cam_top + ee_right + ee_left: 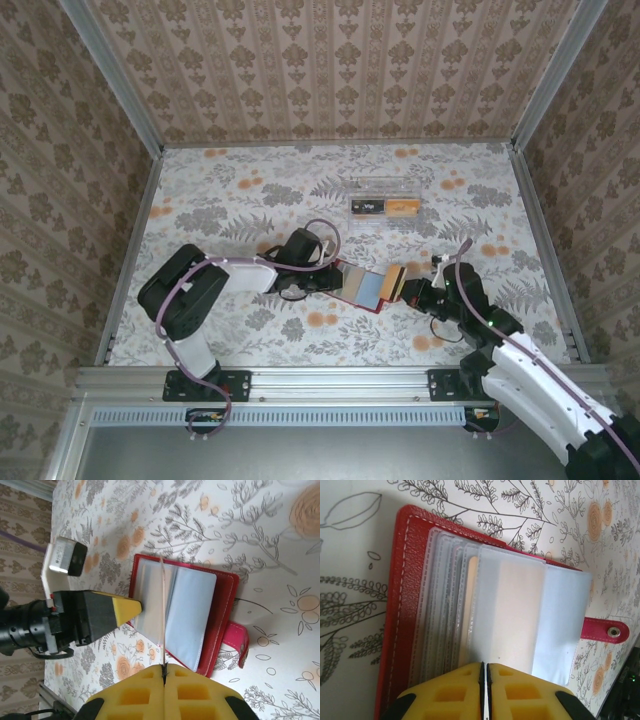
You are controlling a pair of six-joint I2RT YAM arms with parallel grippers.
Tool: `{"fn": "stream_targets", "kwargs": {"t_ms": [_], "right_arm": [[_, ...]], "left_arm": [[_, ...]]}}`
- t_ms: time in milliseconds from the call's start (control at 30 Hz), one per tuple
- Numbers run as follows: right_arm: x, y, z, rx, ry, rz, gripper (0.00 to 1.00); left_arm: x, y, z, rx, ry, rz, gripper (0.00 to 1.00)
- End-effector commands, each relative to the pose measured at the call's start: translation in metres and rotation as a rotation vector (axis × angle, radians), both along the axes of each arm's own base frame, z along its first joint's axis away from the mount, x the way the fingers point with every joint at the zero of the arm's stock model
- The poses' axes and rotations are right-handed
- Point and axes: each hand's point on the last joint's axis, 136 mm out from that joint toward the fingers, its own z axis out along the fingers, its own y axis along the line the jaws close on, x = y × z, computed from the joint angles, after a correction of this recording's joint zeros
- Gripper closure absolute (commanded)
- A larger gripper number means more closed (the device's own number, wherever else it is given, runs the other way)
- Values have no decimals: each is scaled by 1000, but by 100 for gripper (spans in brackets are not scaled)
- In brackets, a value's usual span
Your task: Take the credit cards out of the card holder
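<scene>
One red holder (362,288) lies open on the table (250,190) between two grippers. The right gripper (164,672) pinches one card (162,605) tight. The left gripper (484,667) is slightly open at the holder's edge; whether it grips anything is unclear.

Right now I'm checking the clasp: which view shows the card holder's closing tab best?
Left wrist: the closing tab lies flat, metal snap plain. Right wrist shows it without the snap; top external, too small to tell.

The small red stitched folding card holder (362,290) lies open and flat on the flowered tabletop (250,200). Its translucent grey-blue pockets (560,620) face up, and its snap tab (600,629) sticks out sideways. One pale thin card (162,610) stands edge-on above the pockets.
</scene>
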Motion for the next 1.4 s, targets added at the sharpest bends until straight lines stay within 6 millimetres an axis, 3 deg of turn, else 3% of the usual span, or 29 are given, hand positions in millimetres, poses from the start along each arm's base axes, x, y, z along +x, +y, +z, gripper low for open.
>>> {"fn": "stream_targets", "kwargs": {"t_ms": [0, 100, 233, 467, 533, 667, 867, 1067, 1367], "right_arm": [[-5, -17, 10, -182, 10, 29, 100], [5, -21, 30, -291, -3, 72, 100], [29, -22, 58, -459, -58, 143, 100], [68, 1, 95, -875, -286, 454, 100], [76, 7, 96, -991, -350, 568, 100], [104, -4, 94, -1263, -342, 702, 100], [149, -13, 68, -1645, -299, 922, 100], [173, -11, 43, -1777, -271, 1114, 100], [210, -21, 31, -1813, -270, 1155, 100]], "left_arm": [[4, 6, 21, 8, -38, 7, 82], [7, 7, 49, -23, -102, 4, 66], [6, 17, 87, -48, -199, 13, 35], [-6, 66, 134, -53, -375, 102, 11], [-10, 83, 142, -54, -419, 140, 8], [-20, 111, 150, -65, -483, 205, 3], [-31, 129, 148, -69, -519, 233, 0], [-36, 139, 147, -47, -530, 245, 0], [-36, 144, 142, -35, -531, 262, 0]]}}
